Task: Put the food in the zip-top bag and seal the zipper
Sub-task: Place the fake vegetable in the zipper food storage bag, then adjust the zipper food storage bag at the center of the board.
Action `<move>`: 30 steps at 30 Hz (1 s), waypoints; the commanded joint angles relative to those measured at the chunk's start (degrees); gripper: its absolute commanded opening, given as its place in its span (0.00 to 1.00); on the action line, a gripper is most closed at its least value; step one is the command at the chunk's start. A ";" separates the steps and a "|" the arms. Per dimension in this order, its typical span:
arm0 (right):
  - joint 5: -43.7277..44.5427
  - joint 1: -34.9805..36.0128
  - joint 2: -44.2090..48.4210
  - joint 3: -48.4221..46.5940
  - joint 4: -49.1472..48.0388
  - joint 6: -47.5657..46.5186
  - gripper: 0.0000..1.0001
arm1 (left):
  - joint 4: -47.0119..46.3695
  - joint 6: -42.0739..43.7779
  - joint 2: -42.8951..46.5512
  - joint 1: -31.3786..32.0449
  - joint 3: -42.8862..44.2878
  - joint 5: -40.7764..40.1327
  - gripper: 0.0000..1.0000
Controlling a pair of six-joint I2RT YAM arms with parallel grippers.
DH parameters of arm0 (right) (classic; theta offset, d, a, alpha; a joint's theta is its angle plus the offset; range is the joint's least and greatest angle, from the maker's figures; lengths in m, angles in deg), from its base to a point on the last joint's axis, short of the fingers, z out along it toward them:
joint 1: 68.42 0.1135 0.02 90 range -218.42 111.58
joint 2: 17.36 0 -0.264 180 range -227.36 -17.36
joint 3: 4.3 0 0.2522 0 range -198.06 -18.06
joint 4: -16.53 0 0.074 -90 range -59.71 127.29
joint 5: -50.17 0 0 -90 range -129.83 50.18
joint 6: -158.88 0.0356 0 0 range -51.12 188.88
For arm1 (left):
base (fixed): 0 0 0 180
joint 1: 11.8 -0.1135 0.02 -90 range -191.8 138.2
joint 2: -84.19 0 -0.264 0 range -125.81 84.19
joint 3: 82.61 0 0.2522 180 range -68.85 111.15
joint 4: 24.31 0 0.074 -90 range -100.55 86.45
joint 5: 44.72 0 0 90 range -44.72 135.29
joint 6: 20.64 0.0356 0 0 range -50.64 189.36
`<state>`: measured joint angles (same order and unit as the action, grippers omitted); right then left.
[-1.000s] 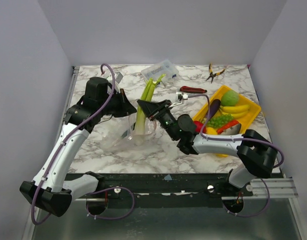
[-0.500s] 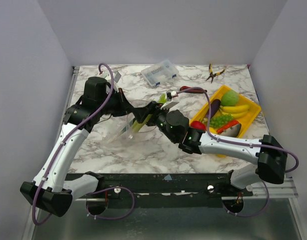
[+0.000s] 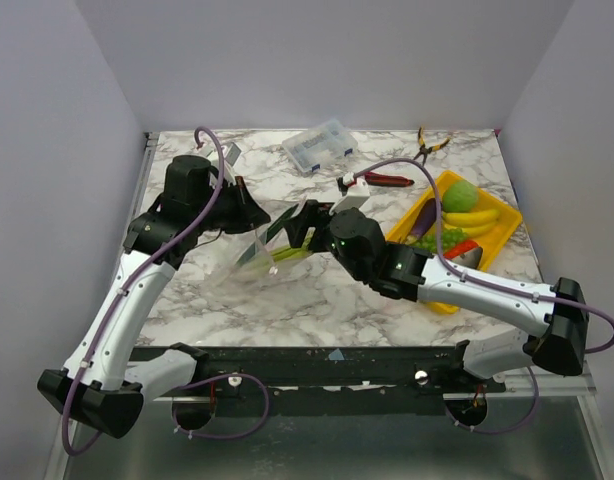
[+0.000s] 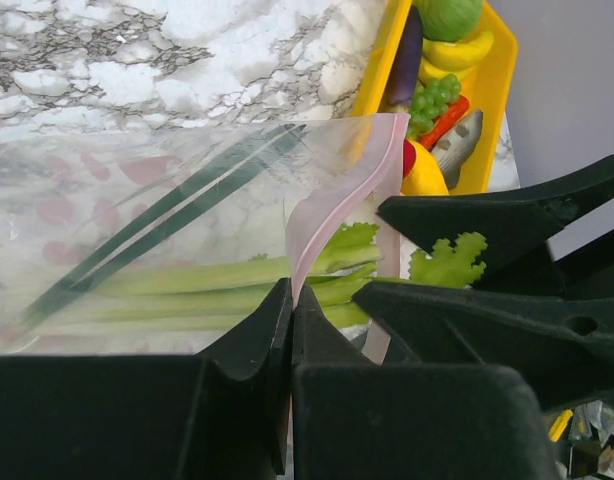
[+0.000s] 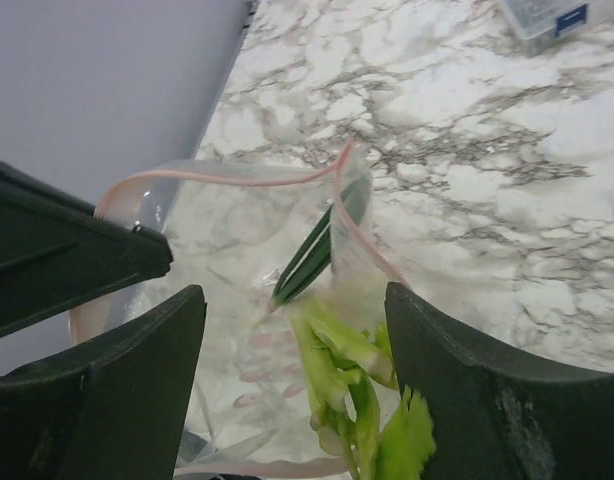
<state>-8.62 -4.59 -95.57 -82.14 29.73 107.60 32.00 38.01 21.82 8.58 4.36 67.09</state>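
1. From above, my left claw (image 3: pixel 255 222) holds the mouth of the zip-top bag (image 3: pixel 239 272), which slumps on the marble surface (image 3: pixel 317 300). The right claw (image 3: pixel 295 232) sits at that mouth, with the celery (image 3: pixel 287 253) partly inside. Other food (image 3: pixel 465 196) lies in the yellow tray (image 3: pixel 511 226)
2. Left wrist: this claw is squeezed together on the pink zipper (image 4: pixel 339 185). The stalks lie within the clear plastic, leafy tips just outside
3. Right wrist: this claw stands wide apart either side of the leafy end; whether it touches the leaves, I can't quite tell
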 commanded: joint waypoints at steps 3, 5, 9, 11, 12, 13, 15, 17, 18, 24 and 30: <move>7.29 -2.92 0.69 -10.88 22.68 -1.87 0.75 | -0.18 -1.28 3.15 -0.03 -0.63 -6.01 0.00; 5.93 -3.63 1.91 -12.04 25.51 -3.32 0.76 | 0.00 -1.97 2.44 -0.41 -0.30 -5.58 0.00; -6.85 -8.17 1.72 -15.28 30.71 -4.20 0.76 | -0.27 -2.87 -0.05 -0.87 -0.06 -2.06 0.00; -10.09 -8.64 1.36 -14.98 30.26 -6.15 0.72 | -1.02 -3.09 -0.56 -0.96 -0.62 -0.72 0.00; -11.46 -8.64 1.06 -14.57 29.35 -7.02 0.68 | -1.39 -3.10 -0.65 -0.96 -0.93 -0.38 0.00; -12.11 -8.64 0.56 -14.42 29.01 -7.24 0.65 | -1.54 -3.19 -0.65 -1.01 -1.24 -0.14 0.00; -14.64 -8.59 -0.44 -13.73 26.86 -7.69 0.62 | -1.51 -3.06 -0.68 -1.05 -1.41 -0.13 0.00; -16.35 -8.64 -1.28 -12.95 24.88 -7.78 0.60 | -1.56 -2.77 -0.29 -1.13 -1.57 -0.17 0.00; -17.27 -8.64 -1.70 -12.72 24.02 -8.06 0.58 | -1.43 -2.60 -0.15 -1.21 -1.66 -0.21 0.00; -14.44 -8.64 -5.93 -14.74 23.27 -8.33 0.46 | -0.66 -1.05 -0.12 -1.31 -1.07 0.53 0.00; -15.25 -8.64 -9.73 -19.57 27.08 -8.45 0.06 | 0.96 1.06 0.36 -1.46 -0.94 -0.64 0.00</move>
<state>-22.79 -13.37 -103.59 -97.39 54.70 99.92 32.02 36.69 20.94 7.64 3.09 65.95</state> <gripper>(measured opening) 0.133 0.010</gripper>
